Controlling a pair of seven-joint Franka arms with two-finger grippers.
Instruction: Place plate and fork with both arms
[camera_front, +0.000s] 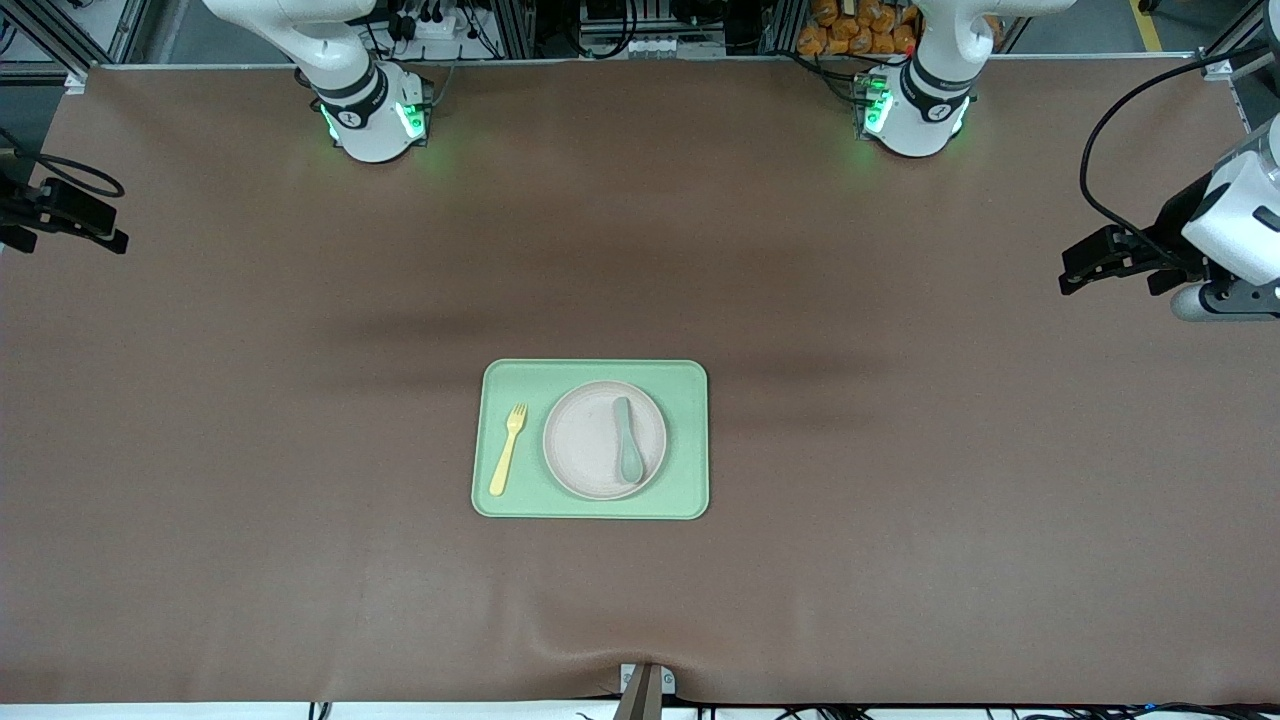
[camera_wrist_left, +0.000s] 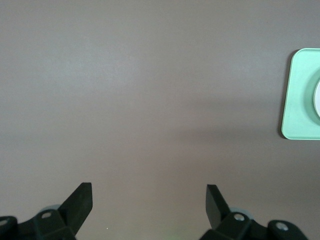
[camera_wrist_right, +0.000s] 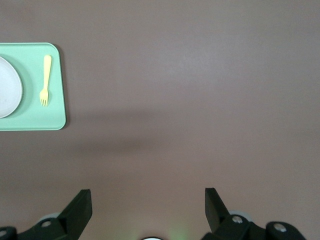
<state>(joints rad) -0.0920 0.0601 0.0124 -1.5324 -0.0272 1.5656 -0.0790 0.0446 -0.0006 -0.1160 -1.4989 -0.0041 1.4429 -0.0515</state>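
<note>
Centrally, in the lower middle of the front view, a pale-green tray (camera_front: 590, 505) lies on a brown table covering (camera_front: 900, 560). On it sits the plate (camera_front: 585, 450), a grey-green spoon (camera_front: 627, 440) resting in it; the fork (camera_front: 508, 449) lies on the tray just beside the plate. Left gripper (camera_wrist_left: 149, 197), fingers apart, hangs at mid-right edge; right gripper (camera_wrist_right: 148, 202), fingers apart, at mid-left edge. Aluminium framing (camera_front: 520, 30) and cables line the top.

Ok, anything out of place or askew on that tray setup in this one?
Only one oddity: the grey-green spoon lies on the plate, not on the tray like the fork. Nothing looks spilled, tilted or damaged. The left gripper and right gripper are open over bare table at either end.
</note>
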